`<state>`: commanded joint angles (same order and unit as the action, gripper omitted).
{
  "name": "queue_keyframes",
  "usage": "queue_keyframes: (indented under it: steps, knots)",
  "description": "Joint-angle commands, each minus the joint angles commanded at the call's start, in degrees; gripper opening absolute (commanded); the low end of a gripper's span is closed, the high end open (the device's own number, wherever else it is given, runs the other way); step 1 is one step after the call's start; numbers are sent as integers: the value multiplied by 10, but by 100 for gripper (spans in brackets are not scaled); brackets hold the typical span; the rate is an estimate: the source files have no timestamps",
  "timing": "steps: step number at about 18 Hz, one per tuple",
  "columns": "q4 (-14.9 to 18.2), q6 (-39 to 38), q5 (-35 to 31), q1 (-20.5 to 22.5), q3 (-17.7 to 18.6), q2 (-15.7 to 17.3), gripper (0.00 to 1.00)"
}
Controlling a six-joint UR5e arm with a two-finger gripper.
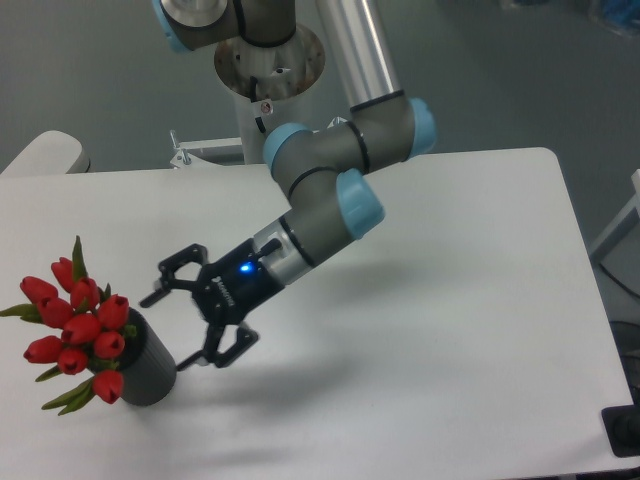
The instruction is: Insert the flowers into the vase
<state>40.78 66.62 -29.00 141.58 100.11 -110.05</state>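
The flowers (75,325) already stand in the vase (148,372) at the table's (450,300) eight o'clock corner, heads leaning toward nine. The gripper (180,325), fingers spread wide and holding nothing, sits just beside them at three o'clock.

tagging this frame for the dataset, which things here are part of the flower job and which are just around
Part of the job:
- flowers, red tulip bunch, already standing in the vase
- vase, dark grey, near the table's left front
- claw, open, empty, just right of the vase

Just around:
- white table
- metal bracket at the table's back edge
- rounded white object, far left
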Motion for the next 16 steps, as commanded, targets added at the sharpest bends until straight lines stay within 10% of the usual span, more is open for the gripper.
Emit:
queue_keyframes:
  steps: [16]
  knots:
    - [104,-4,-325,16,-181,39,100]
